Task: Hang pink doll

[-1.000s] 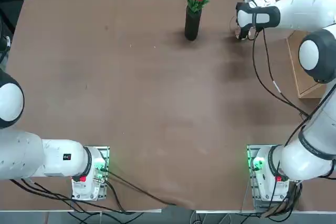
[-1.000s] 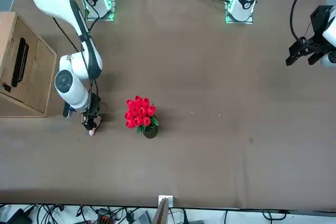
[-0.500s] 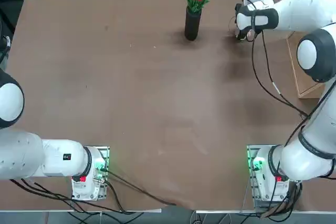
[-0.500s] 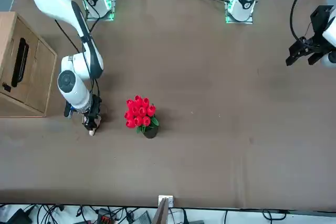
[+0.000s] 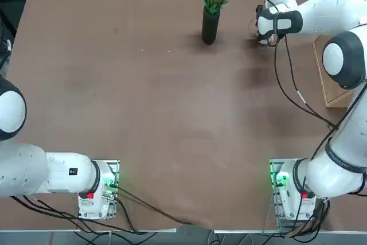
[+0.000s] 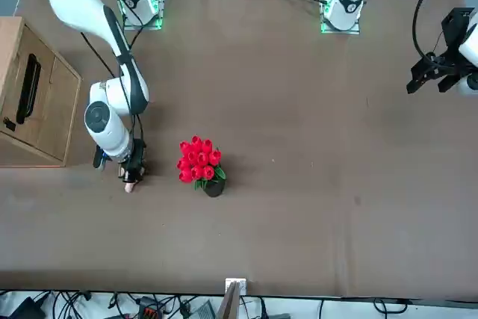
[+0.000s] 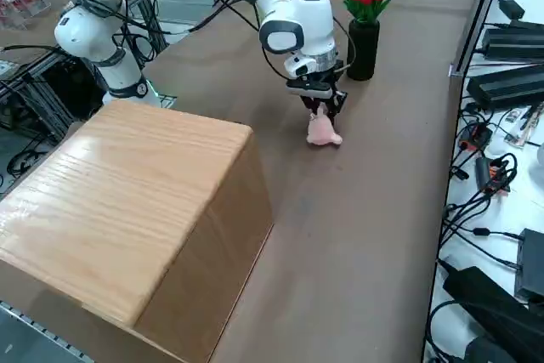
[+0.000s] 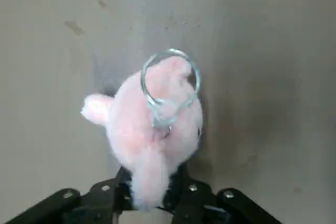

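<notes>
The pink doll [image 8: 152, 129] is a small pale-pink plush with a metal ring [image 8: 169, 80] on its top. It lies on the brown table at the far right, near the wooden cabinet. My right gripper [image 8: 152, 190] points down over it, and its black fingers [image 8: 181, 179] are shut on one end of the plush. In the right side view the doll [image 7: 322, 132] sits just below the gripper [image 7: 325, 110] and touches the table. From overhead only a bit of pink doll [image 5: 272, 39] shows beside the gripper [image 5: 268, 38]. From the front the doll [image 6: 130, 185] peeks out under the gripper [image 6: 132, 175].
A black vase with red tulips [image 5: 210, 24] stands a short way to the doll's left, also seen as the vase [image 7: 363, 44]. A wooden cabinet [image 7: 127, 210] with a dark handle [image 6: 30, 87] sits at the table's right edge. Cables [image 7: 493, 167] lie beyond the far edge.
The right gripper's fingers have closed from wide apart onto the pink doll. The hand has shifted only slightly over the same spot.
</notes>
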Robot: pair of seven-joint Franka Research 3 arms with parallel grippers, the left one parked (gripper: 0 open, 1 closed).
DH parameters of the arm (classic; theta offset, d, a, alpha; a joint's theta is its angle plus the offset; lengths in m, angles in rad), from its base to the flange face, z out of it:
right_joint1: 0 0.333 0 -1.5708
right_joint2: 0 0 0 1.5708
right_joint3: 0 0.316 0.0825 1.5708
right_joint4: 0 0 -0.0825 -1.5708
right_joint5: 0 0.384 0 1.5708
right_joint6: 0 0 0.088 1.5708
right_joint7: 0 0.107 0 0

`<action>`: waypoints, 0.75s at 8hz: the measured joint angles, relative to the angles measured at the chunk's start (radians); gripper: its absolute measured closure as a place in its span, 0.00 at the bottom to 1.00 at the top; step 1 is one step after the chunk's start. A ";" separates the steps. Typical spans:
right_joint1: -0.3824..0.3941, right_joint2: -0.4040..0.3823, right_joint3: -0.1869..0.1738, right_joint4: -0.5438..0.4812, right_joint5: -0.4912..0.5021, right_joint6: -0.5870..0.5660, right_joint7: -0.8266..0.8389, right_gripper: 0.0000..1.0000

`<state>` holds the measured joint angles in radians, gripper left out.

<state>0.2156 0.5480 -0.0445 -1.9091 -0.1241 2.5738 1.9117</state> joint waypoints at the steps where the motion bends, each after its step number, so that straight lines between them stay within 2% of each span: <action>1: 0.001 0.000 0.000 0.000 -0.002 -0.002 0.000 0.87; 2: 0.004 -0.001 0.000 0.000 -0.003 -0.017 0.001 0.94; 4: 0.005 -0.026 -0.005 0.010 -0.003 -0.105 0.008 0.94; 6: -0.010 -0.116 -0.025 0.034 -0.014 -0.268 -0.047 0.94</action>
<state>0.2055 0.4324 -0.0694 -1.8750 -0.1380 2.3062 1.8647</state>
